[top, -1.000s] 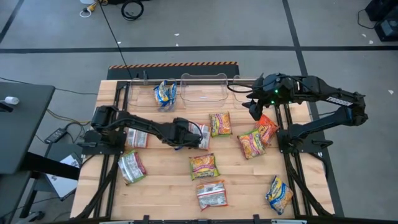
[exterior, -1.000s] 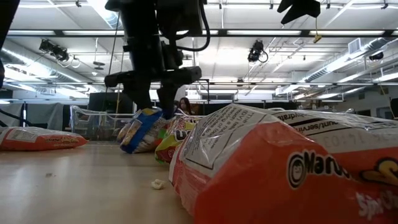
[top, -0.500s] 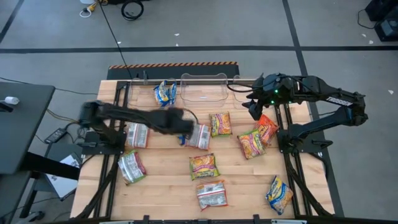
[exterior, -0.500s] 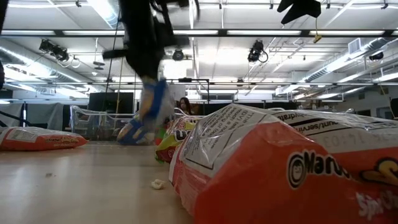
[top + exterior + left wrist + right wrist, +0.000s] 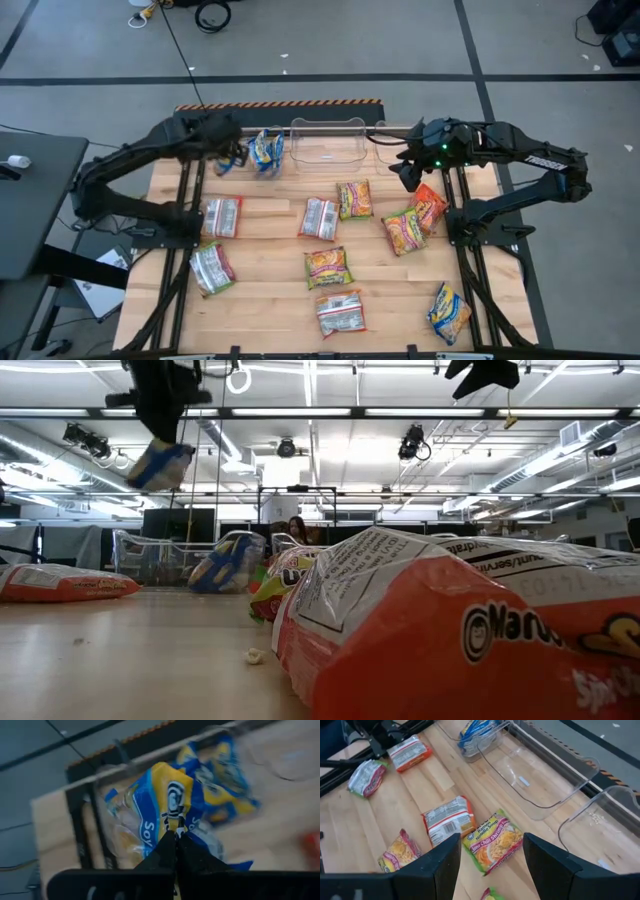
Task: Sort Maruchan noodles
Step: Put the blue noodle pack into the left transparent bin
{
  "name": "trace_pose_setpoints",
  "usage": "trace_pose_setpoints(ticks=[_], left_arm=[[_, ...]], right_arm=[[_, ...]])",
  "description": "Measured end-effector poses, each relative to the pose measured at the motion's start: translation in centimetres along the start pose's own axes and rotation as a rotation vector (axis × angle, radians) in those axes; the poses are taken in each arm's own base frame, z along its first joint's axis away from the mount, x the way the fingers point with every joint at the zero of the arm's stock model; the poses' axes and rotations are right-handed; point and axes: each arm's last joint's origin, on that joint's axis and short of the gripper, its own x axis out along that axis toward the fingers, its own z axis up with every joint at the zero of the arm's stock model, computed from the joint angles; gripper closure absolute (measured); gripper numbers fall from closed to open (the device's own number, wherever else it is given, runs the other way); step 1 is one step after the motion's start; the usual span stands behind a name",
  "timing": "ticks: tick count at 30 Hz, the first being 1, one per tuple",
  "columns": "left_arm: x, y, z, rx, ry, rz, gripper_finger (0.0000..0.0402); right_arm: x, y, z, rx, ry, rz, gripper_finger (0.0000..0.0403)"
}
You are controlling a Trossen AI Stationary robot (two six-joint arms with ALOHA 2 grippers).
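Low view puts an orange packet (image 5: pixel 440 630) right at your lens, hiding most of the table (image 5: pixel 130 660). Your high view alone shows the scattered noodle packets (image 5: pixel 328 268). At 11 o'clock, left gripper (image 5: pixel 232 152) has its jaws clamped on a blue-yellow packet (image 5: pixel 170 805) aloft; right gripper (image 5: pixel 408 172), jaws apart, hovers at 1 o'clock.

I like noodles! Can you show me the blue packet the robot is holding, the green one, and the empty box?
blue packet (image 5: pixel 170 805), left wrist view, yellow front.
green packet (image 5: pixel 493 841), right wrist view, middle.
empty box (image 5: pixel 325 155), high view, floor.
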Motion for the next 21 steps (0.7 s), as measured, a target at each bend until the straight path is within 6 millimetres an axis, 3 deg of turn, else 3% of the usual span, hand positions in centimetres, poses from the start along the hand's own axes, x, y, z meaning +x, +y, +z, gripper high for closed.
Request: trace_pose_setpoints(ticks=[4,11,15,21], left_arm=[[4.2,1.1,0.9,0.014,0.005,-0.013,0.04],[11.2,3.4,-0.1,-0.005,0.015,-0.09,0.0401],[13.4,3.9,-0.9,0.003,-0.038,-0.117,0.0401],[14.9,3.6,-1.7,0.001,-0.065,-0.185,0.04]], right_arm=[[0.0,0.2,-0.1,0.049,0.002,0.006,0.0183],[-0.2,1.0,-0.5,0.126,0.015,0.04,0.0183],[-0.2,1.6,-0.8,0.151,0.01,0.031,0.0183],[0.8,2.4,-0.8,0.159,0.023,0.02,0.0183]])
